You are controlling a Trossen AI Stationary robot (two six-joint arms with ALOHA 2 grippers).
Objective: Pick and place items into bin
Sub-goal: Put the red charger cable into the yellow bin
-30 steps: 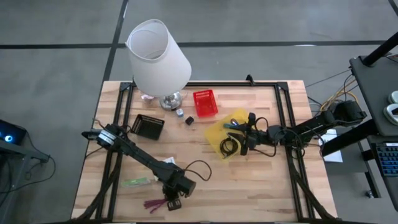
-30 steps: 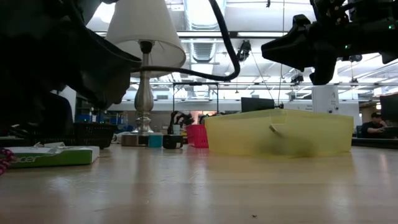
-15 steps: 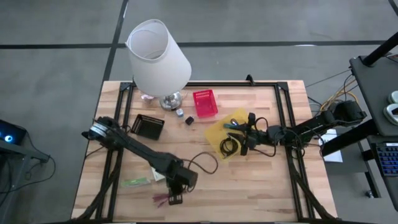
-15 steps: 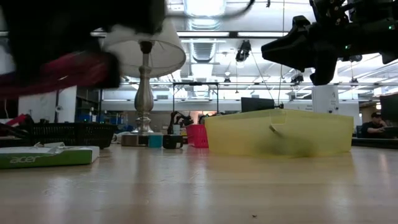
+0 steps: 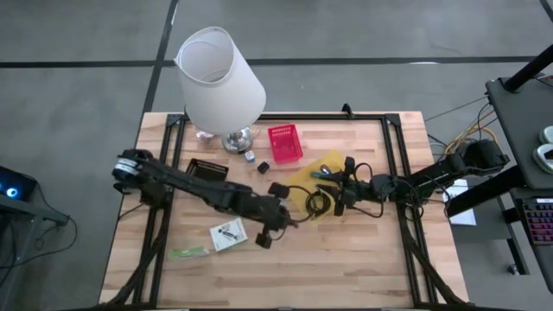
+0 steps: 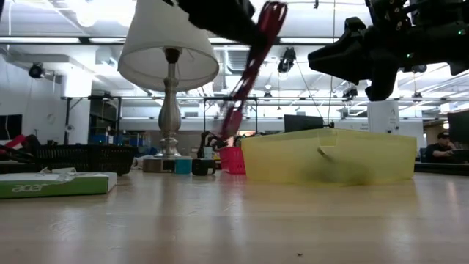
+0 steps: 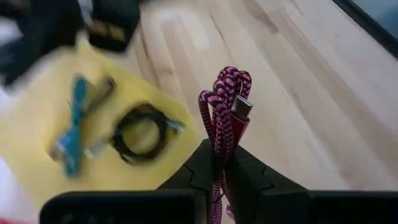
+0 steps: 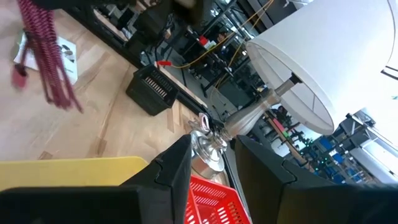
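Pale wooden slatted tabletop (image 5: 346, 259), grey floor around; left gripper (image 7: 222, 163) clamps braided maroon cable (image 7: 222, 109); right gripper (image 8: 211, 155) fingers parted over translucent yellow plastic bin (image 6: 326, 155).

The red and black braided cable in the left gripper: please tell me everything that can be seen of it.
The braided cable is maroon-pink with a black zigzag weave, cloth-covered as it looks, folded into a bundle of several strands. A metal plug shows near the top of the bundle. The left gripper is shut on its middle, so the bundle hangs in the air and touches only the fingers. It hangs above the wooden table, close to the edge of the yellow bin, not yet inside.
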